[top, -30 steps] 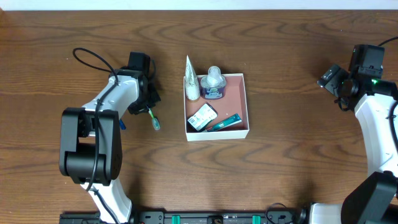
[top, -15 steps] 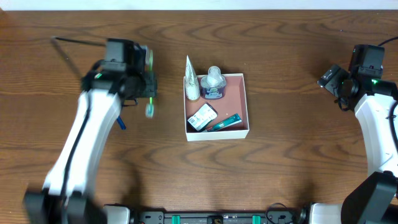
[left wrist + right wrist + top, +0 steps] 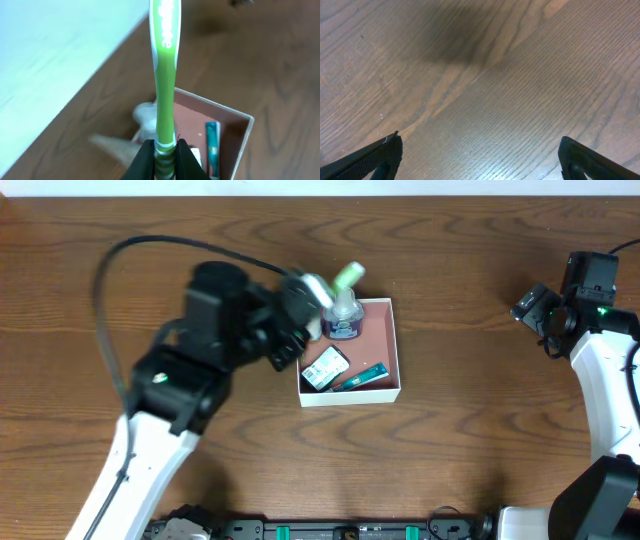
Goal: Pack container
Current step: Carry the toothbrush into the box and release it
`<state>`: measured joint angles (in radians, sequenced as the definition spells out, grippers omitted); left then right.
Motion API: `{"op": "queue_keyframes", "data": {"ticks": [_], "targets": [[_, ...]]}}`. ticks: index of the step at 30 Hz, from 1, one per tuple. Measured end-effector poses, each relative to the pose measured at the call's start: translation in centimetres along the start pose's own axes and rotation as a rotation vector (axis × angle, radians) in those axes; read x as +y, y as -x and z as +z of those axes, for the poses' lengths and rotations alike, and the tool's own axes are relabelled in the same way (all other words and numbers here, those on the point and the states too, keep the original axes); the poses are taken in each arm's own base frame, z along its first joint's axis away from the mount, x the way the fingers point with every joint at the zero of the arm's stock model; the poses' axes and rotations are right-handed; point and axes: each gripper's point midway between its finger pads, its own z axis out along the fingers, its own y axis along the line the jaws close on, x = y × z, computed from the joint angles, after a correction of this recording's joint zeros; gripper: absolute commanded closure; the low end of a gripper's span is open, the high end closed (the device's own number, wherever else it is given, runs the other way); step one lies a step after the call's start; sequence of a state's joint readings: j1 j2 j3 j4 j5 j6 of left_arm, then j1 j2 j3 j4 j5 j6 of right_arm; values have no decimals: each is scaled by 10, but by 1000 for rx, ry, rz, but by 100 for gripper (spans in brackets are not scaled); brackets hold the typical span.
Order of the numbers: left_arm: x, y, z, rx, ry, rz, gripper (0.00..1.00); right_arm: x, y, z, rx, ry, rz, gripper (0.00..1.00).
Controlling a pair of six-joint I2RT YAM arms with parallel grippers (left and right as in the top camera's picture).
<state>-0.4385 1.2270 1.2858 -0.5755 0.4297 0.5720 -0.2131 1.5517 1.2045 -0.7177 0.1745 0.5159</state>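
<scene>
Grips green toothbrush (image 3: 165,75) in left end effector (image 3: 160,150); needs laying flat along container's (image 3: 397,345) bare right side, clear of bottle (image 3: 343,320).

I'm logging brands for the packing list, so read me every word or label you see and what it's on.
On the green toothbrush in the left gripper: white lettering, too blurred to read.
On the white packet in the container: print too small to read.
On the teal tube beside it: print too small to read.
Nothing is legible.
</scene>
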Motion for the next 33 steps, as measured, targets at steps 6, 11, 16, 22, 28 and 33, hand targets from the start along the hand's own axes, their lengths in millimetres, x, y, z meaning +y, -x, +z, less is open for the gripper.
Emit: {"op": "queue_keyframes", "data": {"ticks": [6,11,16,22,28,33], "targets": [[-32,-35,59,124,-177,186,94,0,0,0,0,0,0,1],[-43,-79,102,243,-277,222,92,0,0,0,0,0,0,1],[-47,-101,118,297,-316,229,51,0,0,0,0,0,0,1],[-56,-86,112,258,-319,277,47,0,0,0,0,0,0,1],[-63,-36,71,131,-253,302,41,0,0,0,0,0,0,1],[-33,-12,13,95,-34,127,28,0,0,0,0,0,0,1]]}}
